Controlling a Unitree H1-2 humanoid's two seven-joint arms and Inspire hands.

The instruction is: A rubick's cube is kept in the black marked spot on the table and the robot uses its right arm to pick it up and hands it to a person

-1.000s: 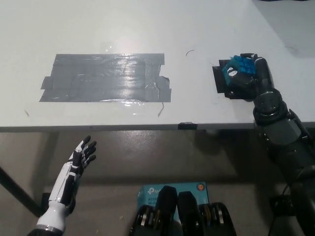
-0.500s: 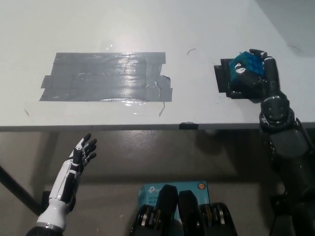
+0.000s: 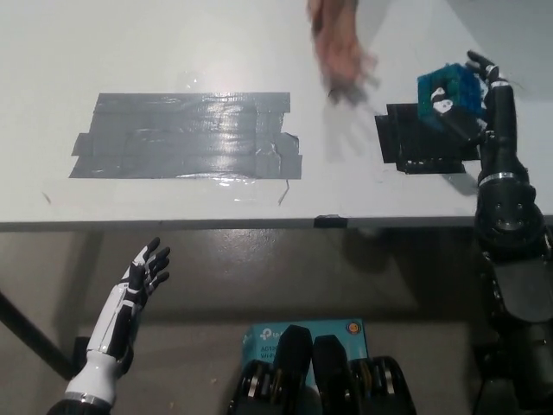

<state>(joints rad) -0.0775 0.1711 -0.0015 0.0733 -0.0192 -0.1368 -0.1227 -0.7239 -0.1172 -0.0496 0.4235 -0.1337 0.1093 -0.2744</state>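
My black right hand point(image 3: 478, 108) is shut on the Rubik's cube point(image 3: 448, 92), whose blue face shows toward the camera, and holds it lifted above the far right part of the black marked spot point(image 3: 415, 140) on the white table point(image 3: 259, 52). A person's hand point(image 3: 340, 52), blurred by motion, reaches in from the top edge, left of the cube and apart from it. Below the table's front edge at the lower left, my white left hand point(image 3: 143, 272) rests open with its fingers spread.
A large patch of grey tape point(image 3: 186, 136) covers the table's left middle. A small black clip point(image 3: 328, 220) sits on the front edge. On the floor below lies a teal box point(image 3: 268, 333).
My right hand has lifted the cube off the black spot and moved it up and to the right. A person's hand has come in from the top. The left hand has stayed put.
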